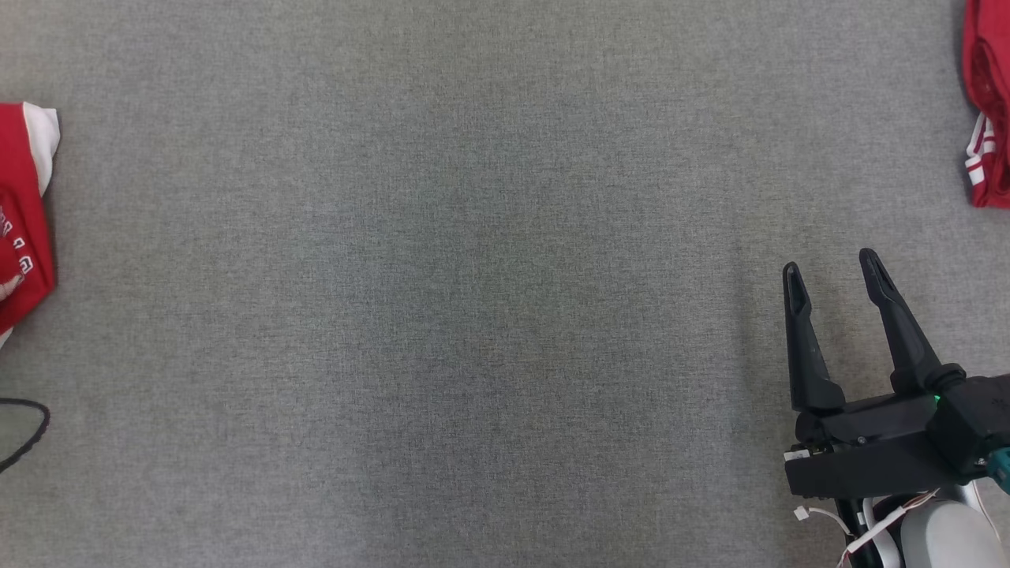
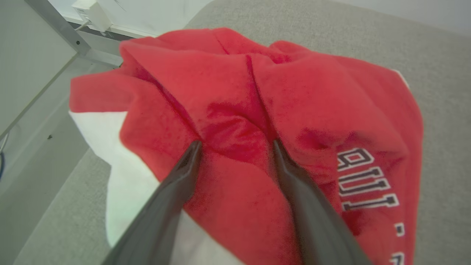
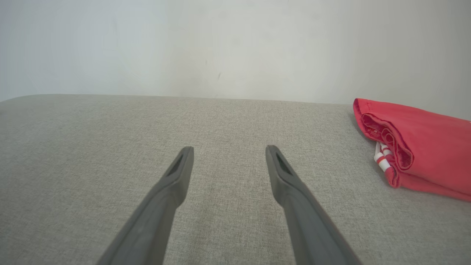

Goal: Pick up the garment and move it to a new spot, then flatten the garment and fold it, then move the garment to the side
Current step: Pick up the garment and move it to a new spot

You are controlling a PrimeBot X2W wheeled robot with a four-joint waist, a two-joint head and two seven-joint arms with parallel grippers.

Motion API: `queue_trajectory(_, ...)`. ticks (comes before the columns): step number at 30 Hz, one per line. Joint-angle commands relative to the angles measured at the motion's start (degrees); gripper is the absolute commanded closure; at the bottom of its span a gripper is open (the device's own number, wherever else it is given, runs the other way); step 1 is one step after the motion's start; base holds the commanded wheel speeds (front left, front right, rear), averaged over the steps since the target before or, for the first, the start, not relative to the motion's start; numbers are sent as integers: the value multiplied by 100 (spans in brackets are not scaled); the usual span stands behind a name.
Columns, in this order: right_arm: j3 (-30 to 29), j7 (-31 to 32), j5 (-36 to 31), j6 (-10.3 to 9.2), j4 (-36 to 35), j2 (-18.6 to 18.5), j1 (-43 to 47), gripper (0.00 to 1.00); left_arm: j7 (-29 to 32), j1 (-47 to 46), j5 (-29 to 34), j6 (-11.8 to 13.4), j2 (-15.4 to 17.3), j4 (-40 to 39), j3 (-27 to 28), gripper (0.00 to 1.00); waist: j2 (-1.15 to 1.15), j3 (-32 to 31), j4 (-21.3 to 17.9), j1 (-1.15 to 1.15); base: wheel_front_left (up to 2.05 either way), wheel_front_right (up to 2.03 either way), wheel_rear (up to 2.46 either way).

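Red-and-white garment (image 2: 228, 92), seemingly dark-outlined lettering (image 2: 364, 180); grey surface (image 1: 473, 315).

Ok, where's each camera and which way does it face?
Head: on the head, facing down at the grey surface; open right hand lower right.
Left wrist: on left arm, along open left hand at lettered red garment.
Right wrist: on right arm, along its fingers across the surface to a wall.
Shared: head and right wrist both show folded red garment.
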Motion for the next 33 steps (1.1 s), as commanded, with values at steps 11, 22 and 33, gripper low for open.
queue_trajectory(11,59,27,-75,-15,-24,44,55,0,132,-185,21,40,-52,385,-194,100,-1,-191,-12,-1,0,0,0)
queue_trajectory(22,157,-266,173,-15,480,211,130,0,-1389,-558,212,90,-89,-619,-289,100,-1,-951,35,-1,0,0,0)
queue_trajectory(33,274,-640,454,-15,1166,358,194,0,-901,-957,416,-50,-513,-2761,-1122,100,-1,-1556,-491,-1,0,0,0)
